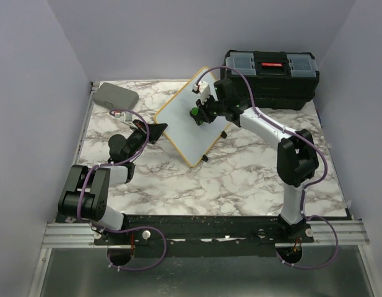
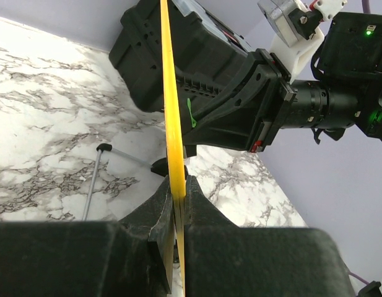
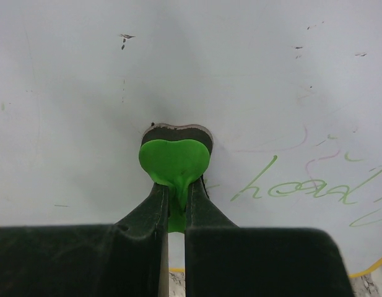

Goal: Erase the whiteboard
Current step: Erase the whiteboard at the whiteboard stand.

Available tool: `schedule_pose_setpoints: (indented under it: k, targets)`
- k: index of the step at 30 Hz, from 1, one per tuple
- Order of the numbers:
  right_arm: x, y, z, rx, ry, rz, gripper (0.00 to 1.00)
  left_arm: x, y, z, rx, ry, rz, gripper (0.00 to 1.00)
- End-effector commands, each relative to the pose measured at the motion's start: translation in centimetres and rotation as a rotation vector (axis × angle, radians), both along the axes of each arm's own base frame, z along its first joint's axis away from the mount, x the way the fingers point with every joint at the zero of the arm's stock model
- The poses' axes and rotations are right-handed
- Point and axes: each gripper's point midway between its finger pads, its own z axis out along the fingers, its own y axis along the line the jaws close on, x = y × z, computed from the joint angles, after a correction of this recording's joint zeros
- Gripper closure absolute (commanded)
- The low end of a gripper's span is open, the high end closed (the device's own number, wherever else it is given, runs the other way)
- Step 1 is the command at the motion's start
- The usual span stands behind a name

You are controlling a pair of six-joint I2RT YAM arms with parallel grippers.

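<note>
A yellow-framed white rectangular whiteboard (image 1: 181,130) stands centrally on the marble-patterned table (image 1: 240,179), with a green heart-shaped eraser (image 3: 174,162) against its face. Behind it, rightward, sits a black plastic toolbox (image 1: 271,77); at the far left corner, a flat grey rectangular case (image 1: 115,96).

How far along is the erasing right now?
Done: left end effector clamps the yellow-framed white whiteboard tilted up; much of its surface looks clean. In hand: right end effector holds the green heart-shaped eraser against it. Left: green handwriting beside the eraser.

A black toolbox (image 1: 271,80) stands close behind the whiteboard (image 1: 178,120), open tabletop (image 1: 240,179) in front.
</note>
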Motion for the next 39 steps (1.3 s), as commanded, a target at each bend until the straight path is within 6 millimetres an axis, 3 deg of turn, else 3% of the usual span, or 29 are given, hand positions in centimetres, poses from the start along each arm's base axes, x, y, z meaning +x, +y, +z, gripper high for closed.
schedule_pose_setpoints:
  k: [1, 6, 14, 16, 17, 24, 28, 31, 35, 39]
  targets:
    - [0.6, 3.9, 1.8, 0.116, -0.038, 0.062, 1.0, -2.7, -3.7, -2.1, 0.057, 0.037, -0.218, 1.0]
    - [-1.1, 5.6, 2.5, 0.149, 0.013, 0.14, 0.99, -2.7, -3.7, -2.1, 0.054, 0.037, -0.216, 1.0]
    - [-6.2, 7.3, 0.6, 0.101, 0.053, 0.259, 0.99, -2.5, -3.7, -2.1, 0.058, 0.038, -0.214, 1.0]
    - [-6.6, 7.2, 0.4, 0.091, 0.046, 0.253, 0.99, -2.5, -3.7, -2.1, 0.057, 0.039, -0.215, 1.0]
    - [-6.2, 7.0, 0.5, 0.091, 0.035, 0.227, 0.99, -2.5, -3.7, -2.1, 0.057, 0.037, -0.214, 1.0]
    - [2.1, 3.0, 3.2, 0.122, -0.05, -0.094, 0.99, -2.7, -3.6, -2.2, 0.062, 0.039, -0.213, 1.0]
    - [5.9, 0.2, 2.4, 0.108, -0.043, -0.214, 0.99, -2.7, -3.6, -2.3, 0.062, 0.043, -0.215, 1.0]
    - [7.7, -1.6, 1.1, 0.084, -0.032, -0.265, 0.99, -2.7, -3.6, -2.2, 0.061, 0.039, -0.216, 1.0]
    - [8.0, -2.2, -0.7, 0.075, 0.005, -0.25, 0.99, -2.6, -3.6, -2.1, 0.062, 0.038, -0.215, 1.0]
    - [4.4, -0.3, -1.4, 0.11, 0.08, -0.054, 0.99, -2.6, -3.7, -2.3, 0.063, 0.041, -0.215, 1.0]
